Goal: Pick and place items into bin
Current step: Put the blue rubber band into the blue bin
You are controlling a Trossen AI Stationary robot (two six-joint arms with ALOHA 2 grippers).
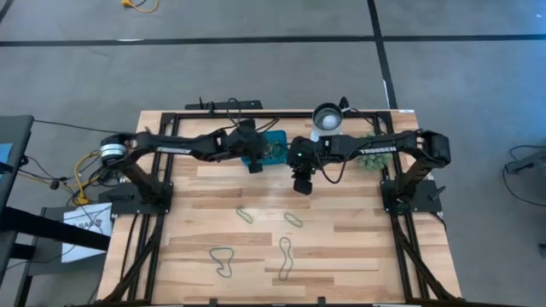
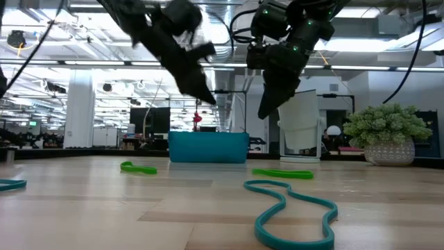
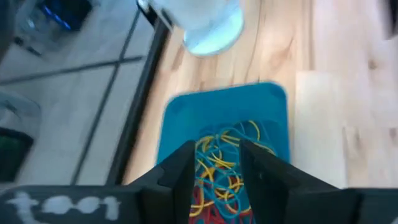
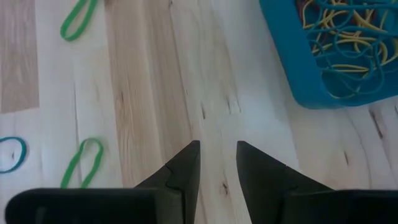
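The teal bin [image 1: 280, 141] sits at the table's far middle, with many yellow, teal and red rubber bands [image 3: 225, 163] inside. My left gripper [image 3: 217, 168] hovers open above the bin's near left part, nothing between its fingers. My right gripper [image 4: 217, 155] stands open over bare wood just near and right of the bin [image 4: 336, 56], pointing down. Loose bands lie flat on the table: two green ones [image 1: 245, 213] [image 1: 293, 219] and two teal ones [image 1: 223, 260] [image 1: 285, 258] toward the near edge.
A round white-and-metal cup [image 1: 327, 118] stands at the far edge, right of the bin. A green plant ball in a pot [image 2: 387, 125] sits at the far right. Open wood lies around the loose bands in the table's near half.
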